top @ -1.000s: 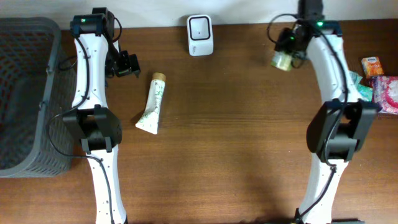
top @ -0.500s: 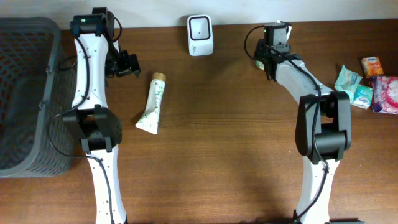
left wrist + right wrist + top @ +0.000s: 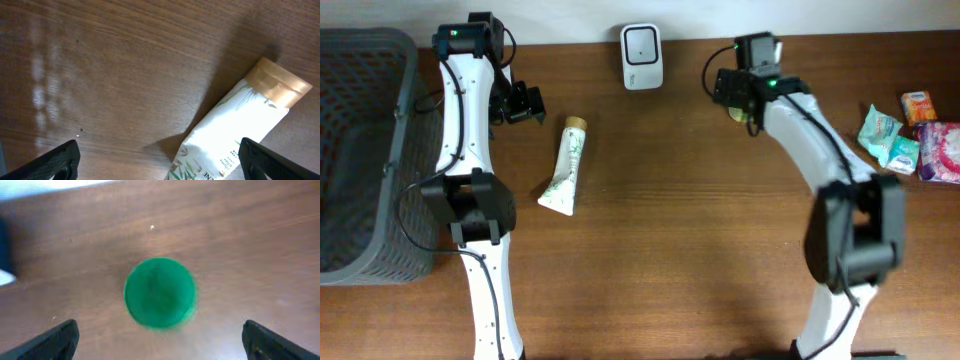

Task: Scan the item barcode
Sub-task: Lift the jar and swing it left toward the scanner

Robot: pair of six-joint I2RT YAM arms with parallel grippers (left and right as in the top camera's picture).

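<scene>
A small jar with a green lid [image 3: 160, 292] stands on the wooden table, seen from straight above in the right wrist view. My right gripper [image 3: 161, 341] hangs over it, open, with both fingertips wide of the lid and nothing between them. From overhead the jar [image 3: 744, 112] peeks out under the right gripper [image 3: 736, 88], a little right of the white barcode scanner [image 3: 641, 56] at the table's back edge. My left gripper [image 3: 522, 104] is open and empty beside a white tube with a tan cap [image 3: 235, 125], which lies flat on the table [image 3: 567, 165].
A dark mesh basket [image 3: 360, 150] stands at the far left. Several small snack packets [image 3: 885, 135] lie at the right edge of the table, among them a pink one [image 3: 940, 150].
My right arm swung left from the back right toward the scanner, carrying the jar. Its jaws then opened and the jar now stands free beneath them. The left arm has not moved.
</scene>
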